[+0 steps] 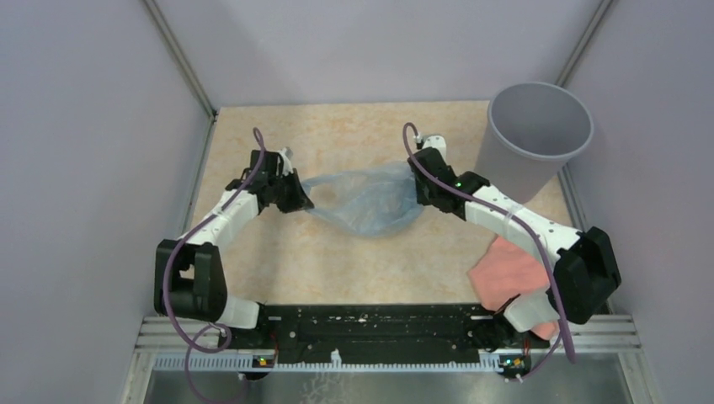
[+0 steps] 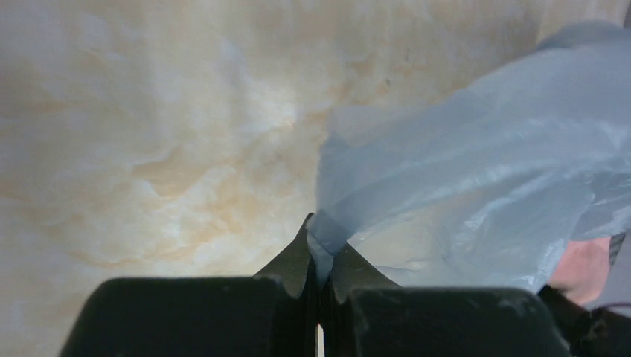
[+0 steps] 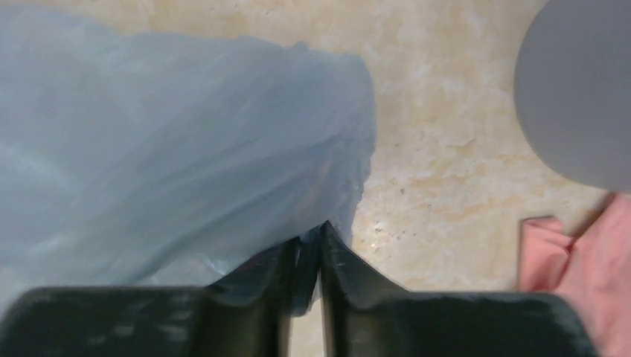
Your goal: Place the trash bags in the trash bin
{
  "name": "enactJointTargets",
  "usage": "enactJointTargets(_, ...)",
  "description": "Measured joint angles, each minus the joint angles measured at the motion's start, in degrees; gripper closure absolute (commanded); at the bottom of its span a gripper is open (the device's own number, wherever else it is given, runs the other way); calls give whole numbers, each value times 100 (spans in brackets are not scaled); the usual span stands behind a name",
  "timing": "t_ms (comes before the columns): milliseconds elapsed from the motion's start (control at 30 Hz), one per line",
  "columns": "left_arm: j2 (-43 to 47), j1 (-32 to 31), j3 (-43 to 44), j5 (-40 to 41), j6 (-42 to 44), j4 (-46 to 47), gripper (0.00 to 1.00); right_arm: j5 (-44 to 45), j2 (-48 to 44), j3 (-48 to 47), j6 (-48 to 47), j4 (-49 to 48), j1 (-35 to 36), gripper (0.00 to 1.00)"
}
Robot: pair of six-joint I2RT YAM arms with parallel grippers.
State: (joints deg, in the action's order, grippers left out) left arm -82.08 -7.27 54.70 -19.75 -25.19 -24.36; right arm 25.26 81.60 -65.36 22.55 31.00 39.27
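The pale blue translucent trash bag [image 1: 368, 199] hangs stretched between my two grippers over the middle of the table. My left gripper [image 1: 301, 195] is shut on the bag's left edge; in the left wrist view the bag [image 2: 476, 171] is pinched between the gripper's tips [image 2: 321, 239]. My right gripper [image 1: 419, 187] is shut on the bag's right edge; in the right wrist view the film [image 3: 171, 141] runs into the closed gripper [image 3: 318, 236]. The grey round trash bin [image 1: 534, 135] stands upright at the far right, open and empty-looking, right of my right gripper. Its wall shows in the right wrist view [image 3: 577, 89].
A salmon-pink cloth [image 1: 503, 271] lies on the table at the right, partly under my right arm, and shows in the right wrist view [image 3: 573, 260]. Pale walls close in the table on the left, back and right. The black base rail [image 1: 370, 332] runs along the near edge.
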Motion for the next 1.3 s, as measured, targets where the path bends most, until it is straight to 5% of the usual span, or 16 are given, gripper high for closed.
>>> enactJointTargets(67,22,-245,-81,-116,-37,11,100,37,203,-76,-63,96,90,51)
enactJointTargets(133,61,-492,-138,-232,-92,28,100,44,400,-140,-120,166,216,43)
enactJointTargets(533,208,-734,-201,-420,-306,52,100,358,511,-400,-52,186,1193,36)
enactJointTargets(767,201,-734,-201,-413,-319,52,100,586,555,-407,68,238,1270,19)
enactJointTargets(1067,59,-734,-201,-332,-315,57,100,811,66,-415,48,634,1283,23)
enactJointTargets(1300,-7,-734,-201,-323,-282,57,100,553,-271,-402,48,476,1414,50)
